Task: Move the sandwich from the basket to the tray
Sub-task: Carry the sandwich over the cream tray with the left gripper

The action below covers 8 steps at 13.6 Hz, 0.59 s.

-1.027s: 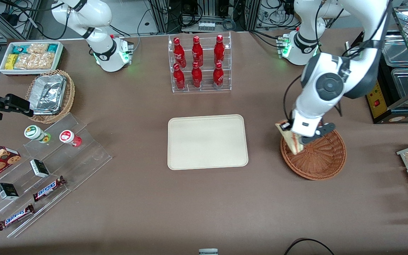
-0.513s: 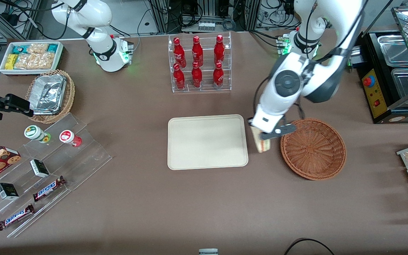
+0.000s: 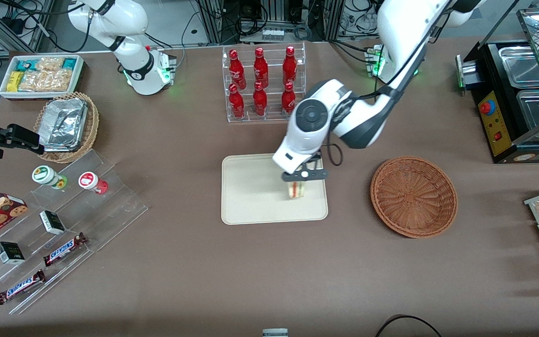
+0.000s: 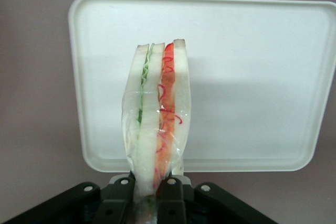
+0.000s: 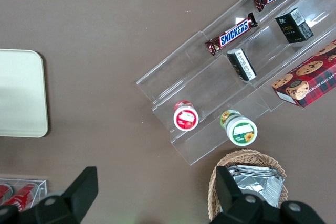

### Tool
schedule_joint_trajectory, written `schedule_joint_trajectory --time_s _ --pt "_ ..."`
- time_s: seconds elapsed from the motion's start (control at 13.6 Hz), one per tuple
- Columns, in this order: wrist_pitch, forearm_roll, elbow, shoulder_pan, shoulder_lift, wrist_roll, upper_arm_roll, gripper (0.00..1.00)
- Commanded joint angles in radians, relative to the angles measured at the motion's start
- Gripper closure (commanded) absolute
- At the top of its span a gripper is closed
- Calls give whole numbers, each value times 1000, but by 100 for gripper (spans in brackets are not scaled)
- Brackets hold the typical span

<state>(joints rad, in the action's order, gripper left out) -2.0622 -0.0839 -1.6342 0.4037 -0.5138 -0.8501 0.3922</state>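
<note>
My left gripper (image 3: 301, 177) is shut on the sandwich (image 3: 296, 189), a wedge of white bread in clear wrap with red and green filling. It holds the sandwich above the cream-beige tray (image 3: 251, 196), over the tray's end nearest the basket. In the left wrist view the sandwich (image 4: 156, 124) hangs from the gripper (image 4: 149, 192) with the tray (image 4: 252, 77) below it. The round reddish-brown wicker basket (image 3: 413, 196) sits empty on the table beside the tray, toward the working arm's end.
A clear rack of red bottles (image 3: 264, 84) stands farther from the front camera than the tray. A clear stepped stand with snack bars and cups (image 3: 54, 224), a foil container in a lighter basket (image 3: 66, 125) and a white snack bin (image 3: 41, 75) lie toward the parked arm's end.
The left gripper has carried the sandwich from over the basket, past the gap between basket and tray, to above the tray. The basket is left empty.
</note>
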Motion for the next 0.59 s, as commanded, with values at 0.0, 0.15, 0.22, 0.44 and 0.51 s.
schedule_joint_trajectory --time_s 0.0,0.15,0.22,0.44,0.51 --pt "30 -59 134 53 -110 -50 -9 100" --pt "19 -60 154 70 -146 -55 -9 100" --pt "19 -62 172 89 -162 -55 -15 100" --pt "17 -146 214 109 -221 -117 -15 100" --pt "10 -167 215 116 -232 -132 -15 100"
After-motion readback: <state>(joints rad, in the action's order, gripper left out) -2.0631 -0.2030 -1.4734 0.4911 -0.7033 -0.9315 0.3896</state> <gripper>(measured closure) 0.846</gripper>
